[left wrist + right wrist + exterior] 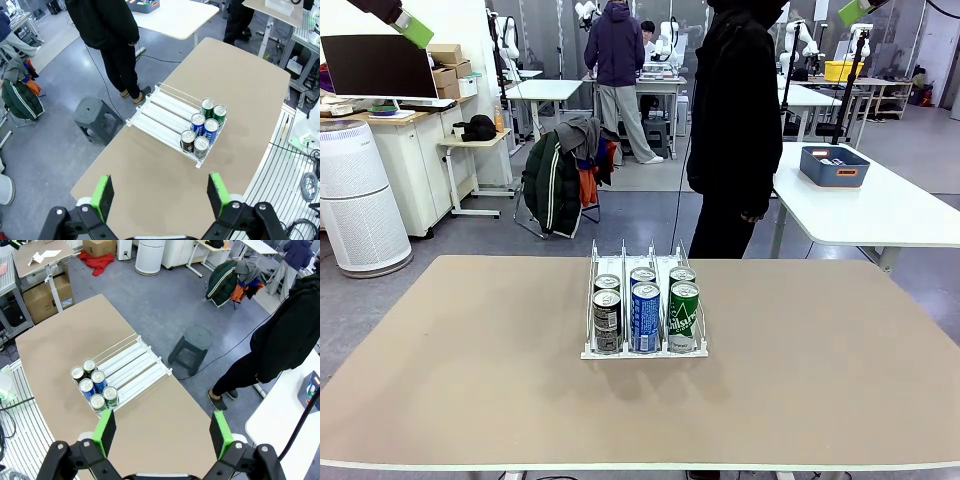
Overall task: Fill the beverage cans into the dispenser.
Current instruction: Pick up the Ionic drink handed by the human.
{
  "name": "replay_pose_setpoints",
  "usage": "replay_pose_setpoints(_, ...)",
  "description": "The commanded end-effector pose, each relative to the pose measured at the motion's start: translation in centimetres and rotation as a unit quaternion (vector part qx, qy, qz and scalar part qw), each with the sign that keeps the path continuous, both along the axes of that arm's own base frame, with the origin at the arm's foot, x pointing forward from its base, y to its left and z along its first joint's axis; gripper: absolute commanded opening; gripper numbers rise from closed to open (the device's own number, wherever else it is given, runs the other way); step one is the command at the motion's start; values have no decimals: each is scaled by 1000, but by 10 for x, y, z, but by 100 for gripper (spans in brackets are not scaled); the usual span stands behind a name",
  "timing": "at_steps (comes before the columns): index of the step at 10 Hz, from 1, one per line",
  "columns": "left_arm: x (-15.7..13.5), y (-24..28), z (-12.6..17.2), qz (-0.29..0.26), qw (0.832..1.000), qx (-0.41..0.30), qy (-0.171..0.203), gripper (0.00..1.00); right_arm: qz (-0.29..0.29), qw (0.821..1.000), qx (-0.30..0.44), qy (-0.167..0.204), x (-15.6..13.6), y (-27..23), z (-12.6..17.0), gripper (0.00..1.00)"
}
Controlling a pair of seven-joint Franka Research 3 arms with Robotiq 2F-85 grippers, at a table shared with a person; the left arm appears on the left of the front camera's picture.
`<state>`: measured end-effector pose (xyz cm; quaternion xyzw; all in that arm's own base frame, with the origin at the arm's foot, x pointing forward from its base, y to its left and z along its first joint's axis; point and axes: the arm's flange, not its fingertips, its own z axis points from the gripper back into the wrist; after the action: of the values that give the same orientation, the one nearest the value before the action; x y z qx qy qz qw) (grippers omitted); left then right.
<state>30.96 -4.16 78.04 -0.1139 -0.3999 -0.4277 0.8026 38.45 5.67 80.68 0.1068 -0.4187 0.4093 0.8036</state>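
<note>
The white wire dispenser stands at the middle of the tan table. Six beverage cans sit at its front lip, two per lane: dark ones on the left, blue ones in the middle, green ones on the right. Both arms are raised high above the table. My left gripper is open and holds nothing, looking down on the dispenser and cans. My right gripper is open too, above the dispenser and cans.
A person in black stands at the table's far edge, just behind the dispenser. A grey stool sits on the floor beside them. A blue tub rests on a white table at the back right.
</note>
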Motion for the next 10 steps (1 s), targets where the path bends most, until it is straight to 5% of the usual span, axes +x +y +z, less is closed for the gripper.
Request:
replay_pose_setpoints(1, 0, 0, -1, -1, 1000, 1, 1, 100, 1, 1000, 0, 1, 0, 1, -1, 100)
replay_pose_setpoints(5, 0, 0, 0, 0, 1000, 0, 0, 100, -8, 999, 8, 38, -12, 15, 4, 100)
replay_pose_setpoints(7, -21, -9, -3, 8, 1000, -1, 5, 100, -17, 997, 4, 73, -32, 16, 6, 100)
replay_pose_setpoints(10, -39, -21, -16, -22, 999, 28, 32, 100, -22, 997, -13, 80, -61, 12, 6, 100)
